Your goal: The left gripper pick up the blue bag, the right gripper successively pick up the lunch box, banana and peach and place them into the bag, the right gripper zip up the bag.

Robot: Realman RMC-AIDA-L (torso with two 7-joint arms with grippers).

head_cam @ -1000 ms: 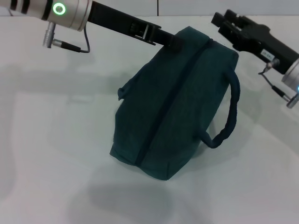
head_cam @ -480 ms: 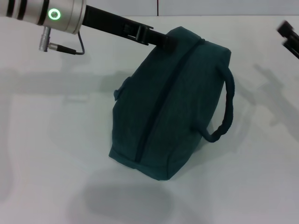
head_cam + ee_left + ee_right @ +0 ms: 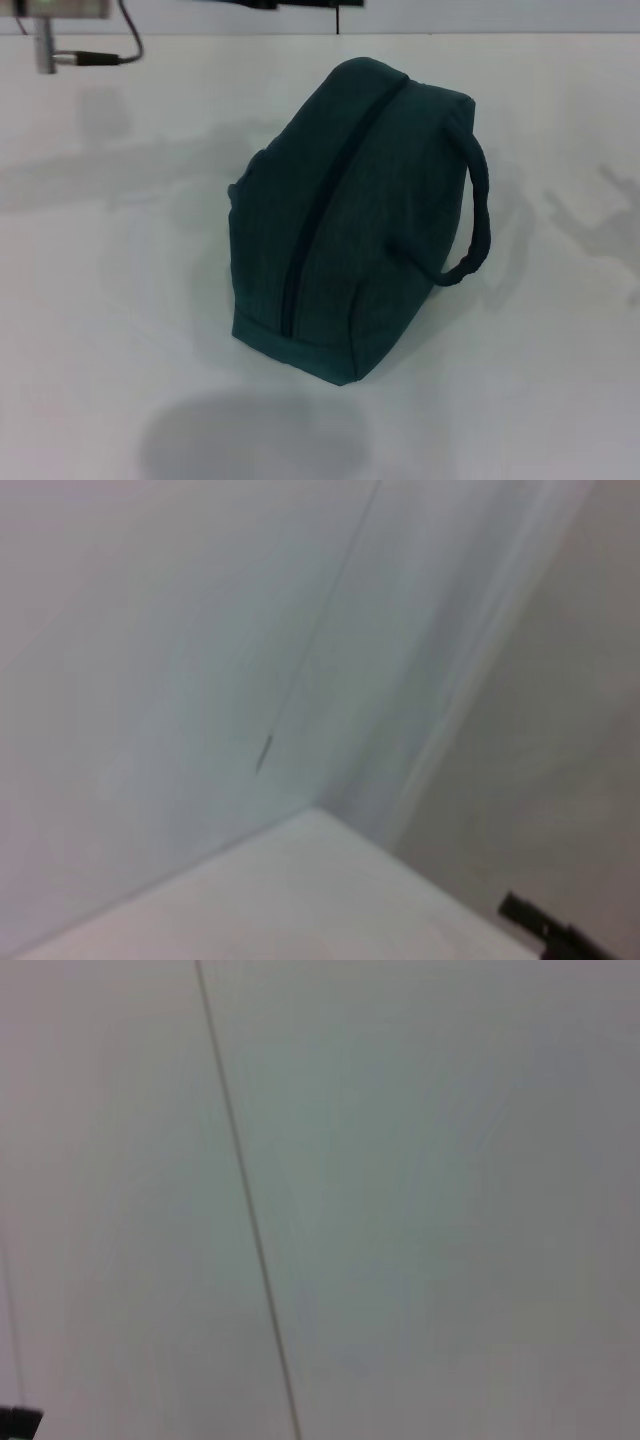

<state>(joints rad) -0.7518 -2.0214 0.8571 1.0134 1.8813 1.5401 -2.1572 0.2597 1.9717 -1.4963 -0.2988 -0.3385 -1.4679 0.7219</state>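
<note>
A plain white table (image 3: 110, 330) carries a single thing — the blue bag (image 3: 340, 220), resting on its base near the middle. The bag's dark zipper line runs along its top, closed as far as shows, and one loop handle (image 3: 470, 225) arcs out from the bag's side — just above the tabletop.

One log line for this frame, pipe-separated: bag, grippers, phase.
blue bag: zipped, alone on table | left gripper: out of view | right gripper: out of view | phase: packing apparently done
</note>
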